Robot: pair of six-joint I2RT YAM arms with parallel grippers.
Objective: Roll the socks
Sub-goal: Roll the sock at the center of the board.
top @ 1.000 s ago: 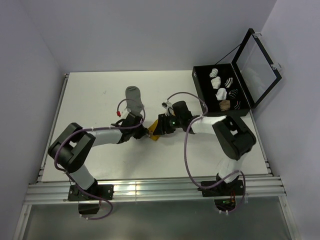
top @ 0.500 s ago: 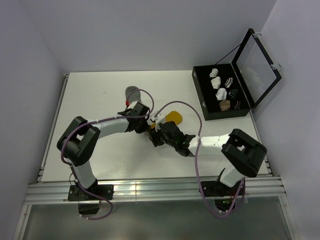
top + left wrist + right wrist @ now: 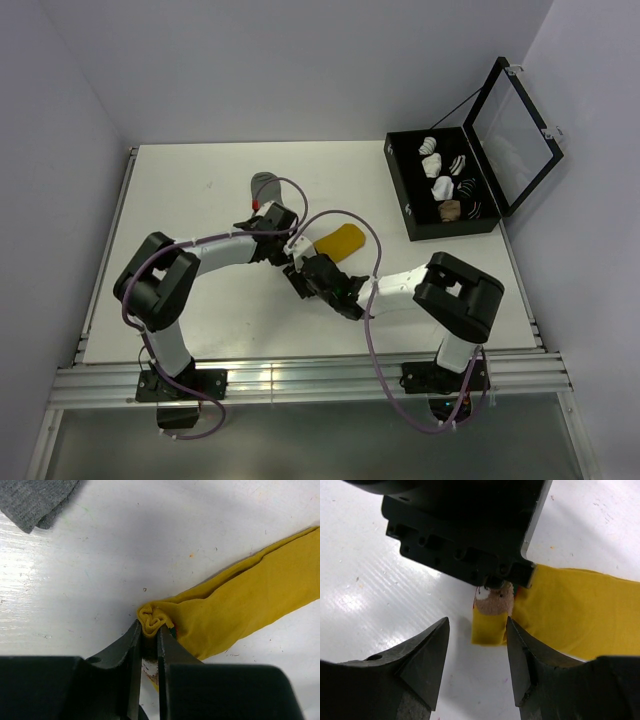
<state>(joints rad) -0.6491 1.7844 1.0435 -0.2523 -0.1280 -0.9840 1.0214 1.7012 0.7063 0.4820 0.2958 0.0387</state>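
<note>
Mustard sock (image 3: 240,605) — laid flat on the bench (image 3: 150,540), its bunched end clamped in the left end effector (image 3: 148,630). Right end effector (image 3: 477,625) — held spread, jaws astride that end. Grey sock (image 3: 40,500) is laid nearby, untouched.

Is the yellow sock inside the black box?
No, the sock lies on the white table, well apart from the box.
</note>
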